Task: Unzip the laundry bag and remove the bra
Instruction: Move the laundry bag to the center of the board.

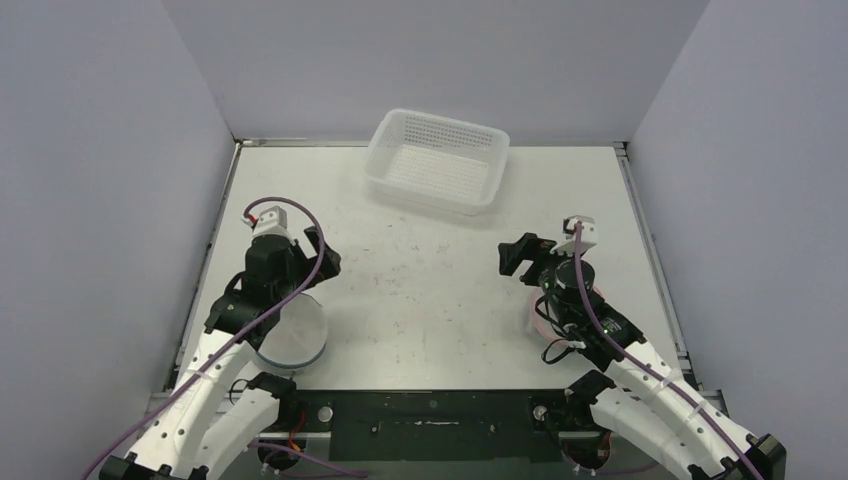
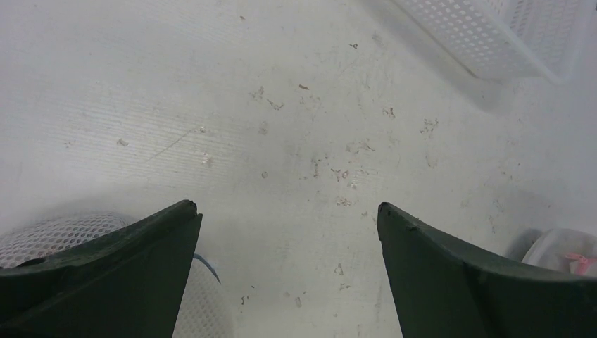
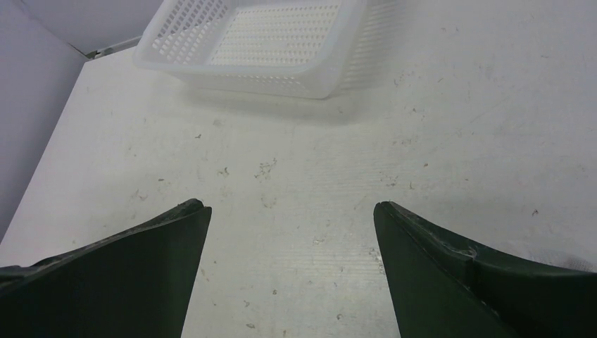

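Note:
The laundry bag (image 1: 296, 337), a round white mesh disc with a blue rim, lies on the table at the near left, partly under my left arm. In the left wrist view its mesh (image 2: 60, 231) shows behind the left finger. A round pale thing with a pink bit, apparently a second laundry bag, lies at the near right, mostly hidden under my right arm; its edge (image 2: 561, 252) shows in the left wrist view. My left gripper (image 1: 318, 250) (image 2: 285, 206) is open over bare table. My right gripper (image 1: 515, 255) (image 3: 290, 205) is open too, holding nothing.
A white perforated plastic basket (image 1: 437, 160) (image 2: 493, 35) (image 3: 260, 42) stands at the back of the table, nothing in it. Grey walls close in the table on the left, right and back. The tabletop is scuffed and speckled.

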`<act>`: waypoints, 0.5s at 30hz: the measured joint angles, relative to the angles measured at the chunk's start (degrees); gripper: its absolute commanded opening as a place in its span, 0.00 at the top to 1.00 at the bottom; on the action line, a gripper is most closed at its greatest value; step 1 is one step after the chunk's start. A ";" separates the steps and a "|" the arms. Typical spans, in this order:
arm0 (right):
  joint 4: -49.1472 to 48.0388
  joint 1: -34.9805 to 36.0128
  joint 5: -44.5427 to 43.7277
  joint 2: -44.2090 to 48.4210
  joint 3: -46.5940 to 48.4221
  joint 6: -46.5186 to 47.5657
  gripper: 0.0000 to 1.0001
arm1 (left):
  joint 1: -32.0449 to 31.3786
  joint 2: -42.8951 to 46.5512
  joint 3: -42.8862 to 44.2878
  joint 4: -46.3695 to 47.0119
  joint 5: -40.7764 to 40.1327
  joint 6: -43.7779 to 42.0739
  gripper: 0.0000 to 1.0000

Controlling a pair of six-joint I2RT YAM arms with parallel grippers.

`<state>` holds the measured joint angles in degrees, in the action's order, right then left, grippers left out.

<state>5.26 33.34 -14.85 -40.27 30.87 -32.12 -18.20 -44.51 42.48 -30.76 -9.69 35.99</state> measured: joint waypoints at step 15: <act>11.80 -1.55 -10.12 -1.27 3.96 -3.19 0.05 | -0.11 9.97 -2.01 2.58 8.85 -6.95 0.04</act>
<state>17.06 31.79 -24.97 -41.54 34.83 -35.31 -18.31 -34.54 40.47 -28.18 -0.84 29.04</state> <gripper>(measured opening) 0.924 0.962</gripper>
